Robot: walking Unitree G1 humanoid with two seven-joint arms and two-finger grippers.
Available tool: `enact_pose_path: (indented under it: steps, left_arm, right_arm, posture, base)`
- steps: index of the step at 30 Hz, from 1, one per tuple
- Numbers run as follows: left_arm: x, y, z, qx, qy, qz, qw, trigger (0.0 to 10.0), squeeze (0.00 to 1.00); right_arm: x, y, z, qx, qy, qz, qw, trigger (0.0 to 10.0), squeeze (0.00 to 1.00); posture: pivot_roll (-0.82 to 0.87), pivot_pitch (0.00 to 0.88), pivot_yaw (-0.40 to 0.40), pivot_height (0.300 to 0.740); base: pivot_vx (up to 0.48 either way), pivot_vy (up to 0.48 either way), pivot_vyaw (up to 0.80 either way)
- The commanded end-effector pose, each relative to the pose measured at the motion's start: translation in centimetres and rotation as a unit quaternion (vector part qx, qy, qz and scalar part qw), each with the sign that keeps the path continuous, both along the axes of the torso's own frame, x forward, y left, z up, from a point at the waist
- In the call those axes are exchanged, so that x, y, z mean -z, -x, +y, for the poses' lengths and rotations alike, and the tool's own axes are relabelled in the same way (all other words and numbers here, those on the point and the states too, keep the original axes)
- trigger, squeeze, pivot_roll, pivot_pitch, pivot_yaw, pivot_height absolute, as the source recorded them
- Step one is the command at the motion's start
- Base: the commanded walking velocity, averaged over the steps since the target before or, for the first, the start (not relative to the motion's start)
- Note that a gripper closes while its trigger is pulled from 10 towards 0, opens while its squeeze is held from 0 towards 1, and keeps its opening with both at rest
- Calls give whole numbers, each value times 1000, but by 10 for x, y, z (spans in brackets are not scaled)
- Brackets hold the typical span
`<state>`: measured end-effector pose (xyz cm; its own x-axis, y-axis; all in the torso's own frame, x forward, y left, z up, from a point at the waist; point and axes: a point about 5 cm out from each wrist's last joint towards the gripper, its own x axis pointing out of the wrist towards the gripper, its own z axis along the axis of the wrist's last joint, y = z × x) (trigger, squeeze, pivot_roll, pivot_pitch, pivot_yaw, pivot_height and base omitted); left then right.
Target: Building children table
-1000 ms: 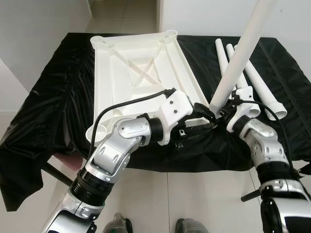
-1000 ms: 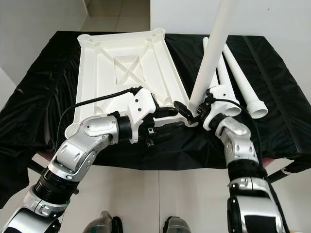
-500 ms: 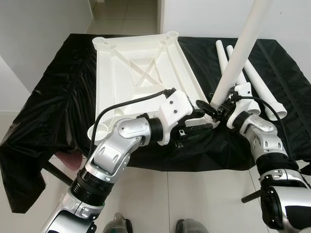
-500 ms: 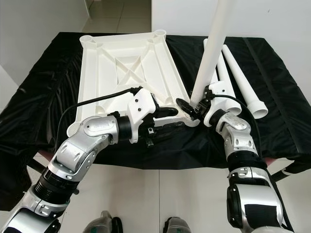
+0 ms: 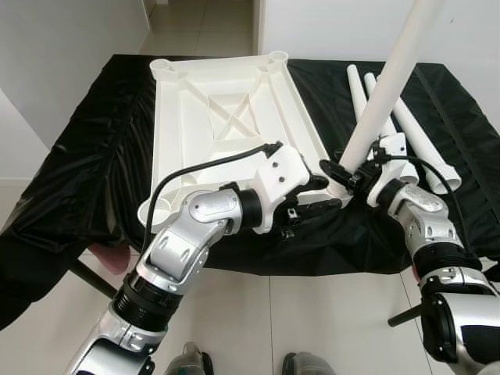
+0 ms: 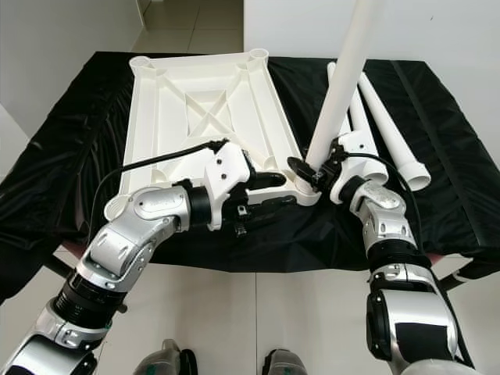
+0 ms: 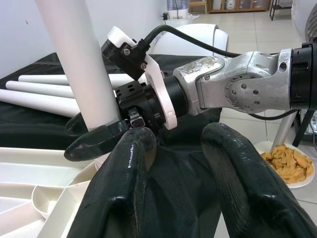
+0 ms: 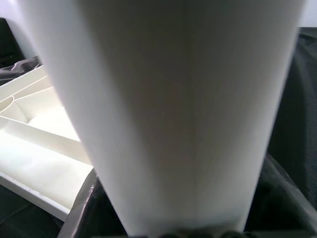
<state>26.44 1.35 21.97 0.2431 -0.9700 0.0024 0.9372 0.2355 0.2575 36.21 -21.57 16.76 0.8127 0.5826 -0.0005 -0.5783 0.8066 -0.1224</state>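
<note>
A table draped in black plastic sheeting [image 5: 94, 156] stood on a pale tiled floor [image 5: 312, 328] against white walls. On the sheeting lay a white plastic children's tabletop [image 5: 226, 117], underside up, showing its ribs and a round leg socket at each corner; it ran from the far edge of the table towards the near edge, tilted slightly. Near the right end of the table lay three loose white table legs [image 5: 406, 129], side by side and touching or nearly so, their wider ends towards the near edge.

The right gripper [image 5: 349, 176] was closed around the lower end of a fourth white leg [image 5: 387, 86], holding it steeply upright and leaning to the right, with its foot at the tabletop's near right corner socket [image 6: 306, 191]. Whether the leg was seated in the socket could not be told. In the right wrist view the leg [image 8: 163, 114] stood close before the camera, with the tabletop's ribbed corner [image 8: 34, 148] beside it.

The left gripper [image 5: 316, 195] hovered just beside that same corner, its two black fingers [image 7: 129, 193] parted and grasping nothing. In the left wrist view a crumpled yellowish-orange cloth [image 7: 290, 166] sat on a round white base on the floor beyond the table.
</note>
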Motion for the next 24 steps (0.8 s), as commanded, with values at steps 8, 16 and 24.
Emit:
enact_pose_path:
  steps: [8,16,24]
  left_arm:
    - [-2,-2,2,-18,2,-4,1000,10000,0]
    - [-2,-2,1,-17,1,-4,1000,10000,0]
    - [-2,-2,1,-18,3,-4,1000,10000,0]
  right_arm:
    - [0,-3,4,37,-34,3,999,10000,0]
    - [-8,-7,7,82,-39,-11,996,10000,0]
    - [-10,-4,17,118,-50,-28,991,10000,0]
  posture:
    - [-34,64,59,740]
    - [-38,64,61,740]
    - [-38,64,61,740]
  base:
    - [0,0,0]
    - [0,0,0]
    - [0,0,0]
